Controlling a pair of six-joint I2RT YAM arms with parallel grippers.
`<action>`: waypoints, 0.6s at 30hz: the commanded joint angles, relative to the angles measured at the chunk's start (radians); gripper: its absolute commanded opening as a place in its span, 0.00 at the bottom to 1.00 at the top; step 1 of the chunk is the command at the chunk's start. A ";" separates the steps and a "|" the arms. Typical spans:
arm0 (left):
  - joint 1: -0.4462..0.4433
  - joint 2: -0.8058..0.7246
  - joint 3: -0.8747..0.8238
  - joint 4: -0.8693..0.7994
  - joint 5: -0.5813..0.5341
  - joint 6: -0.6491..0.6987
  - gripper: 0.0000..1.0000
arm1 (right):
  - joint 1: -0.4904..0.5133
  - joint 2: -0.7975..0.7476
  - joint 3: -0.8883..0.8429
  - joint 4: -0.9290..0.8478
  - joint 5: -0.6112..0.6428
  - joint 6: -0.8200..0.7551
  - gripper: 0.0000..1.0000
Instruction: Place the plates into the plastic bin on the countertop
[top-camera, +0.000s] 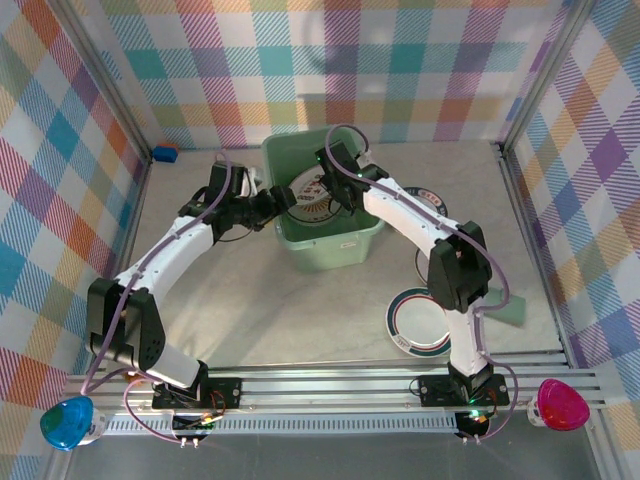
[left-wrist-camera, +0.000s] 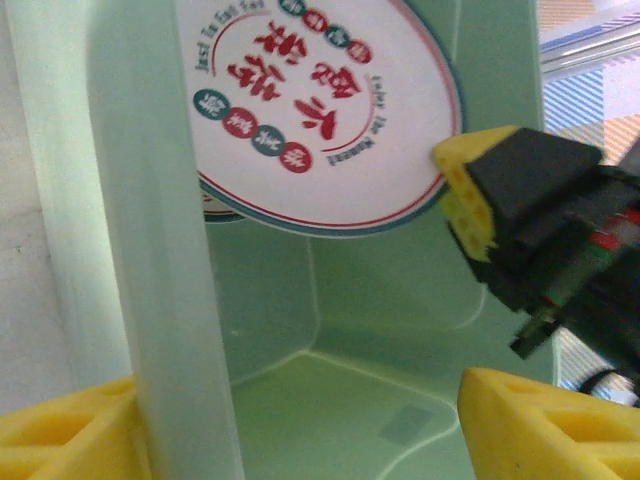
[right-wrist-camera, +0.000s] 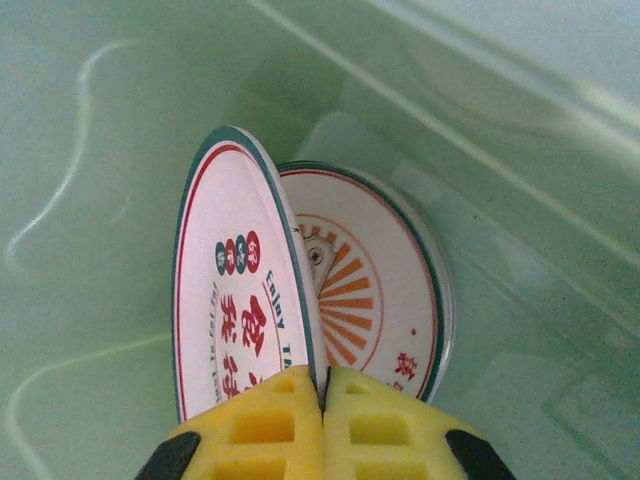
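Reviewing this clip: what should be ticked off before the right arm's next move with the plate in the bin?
1. Grip: right claw shut on the held plate at its rim: ok.
2. Position: held plate inside the bin walls: ok.
3. Attitude for release: not ok; it stands on edge above the orange-rayed plate lying in the bin.
4. Bin steadied: cannot tell; left claw is open, straddling one wall.
5. All plates binned: not ok; a ringed plate lies on the countertop.

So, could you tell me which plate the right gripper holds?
The red-lettered plate, pinched edge-up by the right gripper; the orange-sunburst plate lies in the plastic bin.
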 joint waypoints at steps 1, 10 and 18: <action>-0.007 -0.052 0.022 -0.018 -0.016 0.037 0.74 | 0.010 0.023 0.044 -0.025 0.050 0.133 0.00; -0.001 -0.115 0.022 -0.093 -0.062 0.097 0.75 | 0.028 0.120 0.109 -0.041 0.124 0.188 0.00; 0.008 -0.147 0.010 -0.120 -0.076 0.106 0.75 | 0.040 0.176 0.155 -0.086 0.123 0.237 0.00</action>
